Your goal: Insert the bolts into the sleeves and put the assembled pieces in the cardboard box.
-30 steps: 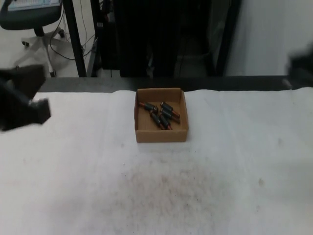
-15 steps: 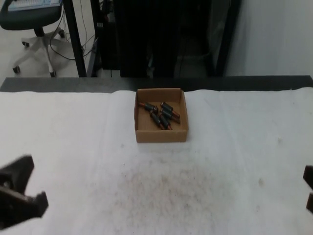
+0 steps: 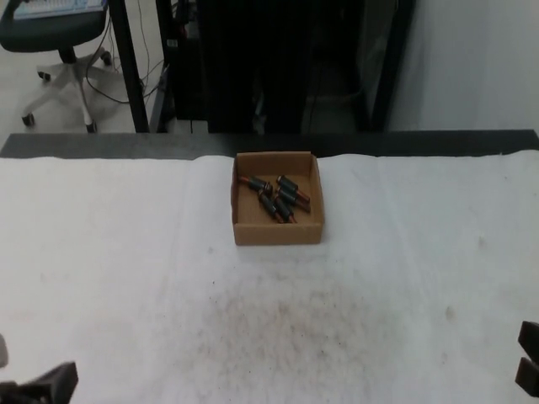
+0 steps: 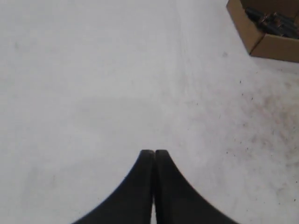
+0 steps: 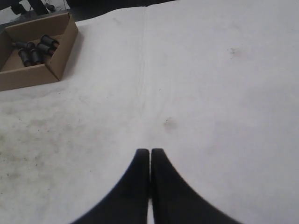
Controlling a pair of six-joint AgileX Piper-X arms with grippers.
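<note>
We see the small open brown cardboard box sitting toward the far middle of the counter, which is covered by a white cloth with a speckled dirty patch just in front of the box. Inside the box lies a loose heap of short dark cylindrical assembled pieces with orange ends. Well apart from it, at the near left corner, we find the black left jaws pressed together with nothing between them, and the black right jaws at the near right edge are likewise pressed together and hold nothing.
</note>
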